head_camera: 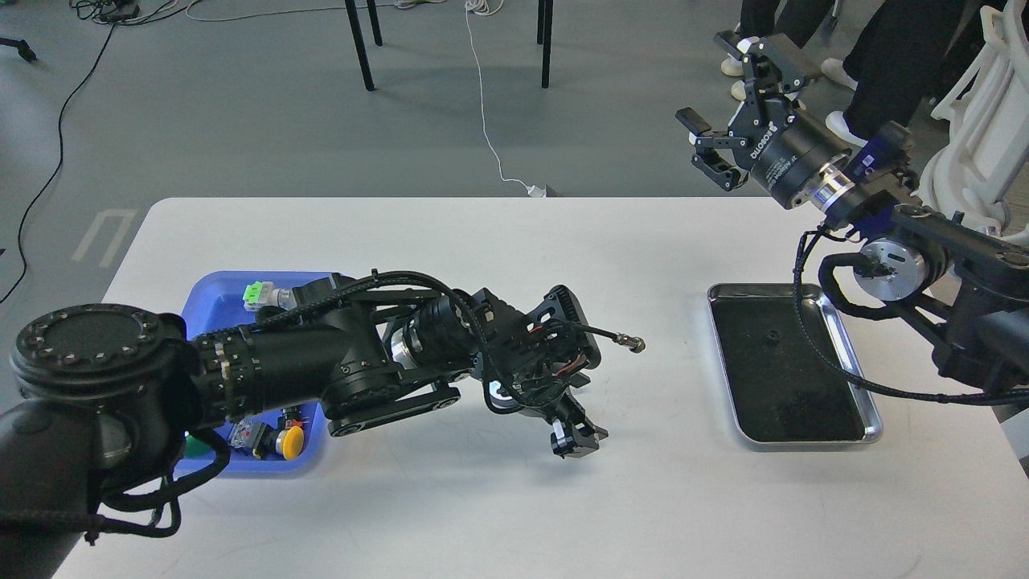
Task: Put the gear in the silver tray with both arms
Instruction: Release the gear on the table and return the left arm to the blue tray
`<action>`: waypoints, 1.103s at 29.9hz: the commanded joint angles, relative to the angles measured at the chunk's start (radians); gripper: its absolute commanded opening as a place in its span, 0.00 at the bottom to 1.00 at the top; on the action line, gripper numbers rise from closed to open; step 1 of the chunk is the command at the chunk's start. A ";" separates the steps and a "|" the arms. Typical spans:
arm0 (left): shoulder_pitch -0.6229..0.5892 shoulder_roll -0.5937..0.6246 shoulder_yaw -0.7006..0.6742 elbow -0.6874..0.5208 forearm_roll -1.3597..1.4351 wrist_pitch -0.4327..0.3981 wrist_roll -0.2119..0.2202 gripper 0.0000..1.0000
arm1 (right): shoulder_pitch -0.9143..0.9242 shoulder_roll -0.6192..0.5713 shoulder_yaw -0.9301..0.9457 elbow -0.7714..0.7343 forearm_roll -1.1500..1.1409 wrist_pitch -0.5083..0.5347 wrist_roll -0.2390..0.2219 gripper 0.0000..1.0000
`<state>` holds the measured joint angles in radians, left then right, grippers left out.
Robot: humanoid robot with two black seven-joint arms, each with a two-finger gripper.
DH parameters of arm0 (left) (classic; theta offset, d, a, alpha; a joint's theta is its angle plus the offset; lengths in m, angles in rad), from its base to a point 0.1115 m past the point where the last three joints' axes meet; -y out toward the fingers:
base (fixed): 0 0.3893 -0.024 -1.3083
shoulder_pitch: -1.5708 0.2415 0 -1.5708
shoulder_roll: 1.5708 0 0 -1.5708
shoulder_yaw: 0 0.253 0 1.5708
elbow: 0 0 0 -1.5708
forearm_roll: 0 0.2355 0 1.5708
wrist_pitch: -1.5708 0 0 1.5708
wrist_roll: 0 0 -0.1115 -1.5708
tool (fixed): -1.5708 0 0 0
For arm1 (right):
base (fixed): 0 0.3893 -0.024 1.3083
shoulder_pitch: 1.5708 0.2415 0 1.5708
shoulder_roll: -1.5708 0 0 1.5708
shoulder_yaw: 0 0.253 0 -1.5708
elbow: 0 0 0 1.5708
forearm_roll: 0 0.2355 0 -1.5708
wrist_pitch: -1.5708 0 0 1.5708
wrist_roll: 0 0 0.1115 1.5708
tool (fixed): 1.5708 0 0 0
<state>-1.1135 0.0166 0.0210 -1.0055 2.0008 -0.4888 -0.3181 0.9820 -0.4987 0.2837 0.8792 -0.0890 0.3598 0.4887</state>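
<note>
White lettering runs along the black body of the right gripper (pixel 727 100), raised above the far right edge of the table; it is seen upside down and appears to read "DH ROBOTICS", though the first characters are unclear; beside it on the same body sits a small block of white print, too fine to read; a pale U-shaped marking (pixel 104 235) is painted on the grey floor just left of the table's far left corner; no other words or numbers can be read.
</note>
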 commanded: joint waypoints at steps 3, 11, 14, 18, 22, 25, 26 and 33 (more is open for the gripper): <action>-0.009 0.193 -0.121 -0.036 -0.187 0.000 0.004 0.95 | -0.045 -0.046 0.017 0.014 0.002 0.005 0.000 0.98; 0.197 0.472 -0.306 -0.059 -0.826 0.146 -0.009 0.96 | -0.175 -0.138 0.046 0.121 -0.002 0.008 0.000 0.98; 0.351 0.542 -0.430 -0.126 -1.101 0.196 -0.033 0.97 | -0.209 -0.169 0.040 0.158 -0.021 0.013 0.000 0.98; 0.576 0.569 -0.695 -0.185 -1.277 0.196 -0.062 0.98 | -0.227 -0.193 0.025 0.208 -0.168 0.022 0.000 0.99; 0.766 0.527 -0.959 -0.215 -1.338 0.180 -0.065 0.98 | -0.218 -0.193 -0.011 0.239 -0.386 0.039 0.000 0.99; 0.862 0.490 -1.059 -0.225 -1.395 0.179 -0.065 0.98 | -0.166 -0.193 -0.069 0.251 -0.570 0.062 0.000 0.99; 0.880 0.485 -1.073 -0.225 -1.404 0.179 -0.061 0.98 | -0.128 -0.193 -0.101 0.251 -0.639 0.067 0.000 0.99; 0.902 0.483 -1.087 -0.225 -1.407 0.180 -0.058 0.98 | 0.237 -0.058 -0.538 0.251 -0.995 0.067 0.000 0.99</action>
<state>-0.2152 0.4994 -1.0621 -1.2304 0.5948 -0.3066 -0.3766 1.0710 -0.6322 -0.0730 1.1314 -0.9691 0.4263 0.4888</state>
